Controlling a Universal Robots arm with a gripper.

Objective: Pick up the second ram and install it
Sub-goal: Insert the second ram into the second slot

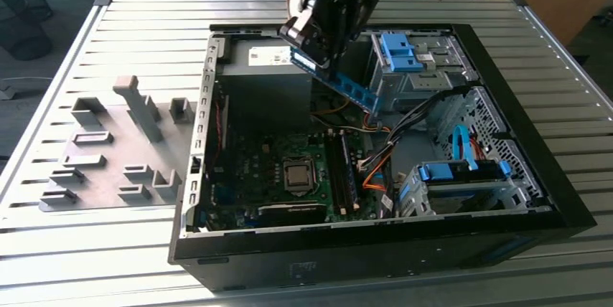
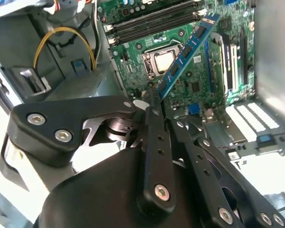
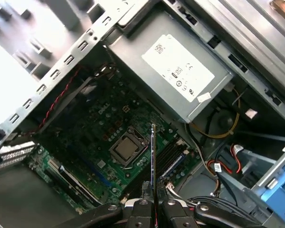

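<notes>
1. While our black, multi-link gripper hangs above the open black desktop computer case, we see its fingers closed around the middle of the second ram, a long, thin, bluish-green memory stick with dark chips.
2. We see the stick held in the air, slanting down from the gripper toward the exterior view's right, over the green motherboard and clear of it.
3. In the second wrist view, we see the gripper pinching the stick near its middle, with the square silver processor chip just behind it on the board.
4. In the first wrist view, we see the ram edge-on as a thin line rising from the gripper, near the long black slot rails.
5. We note the case lying on its side on a ribbed grey metal table, with a grey fixture plate of raised blocks beside it at the exterior view's left.
</notes>
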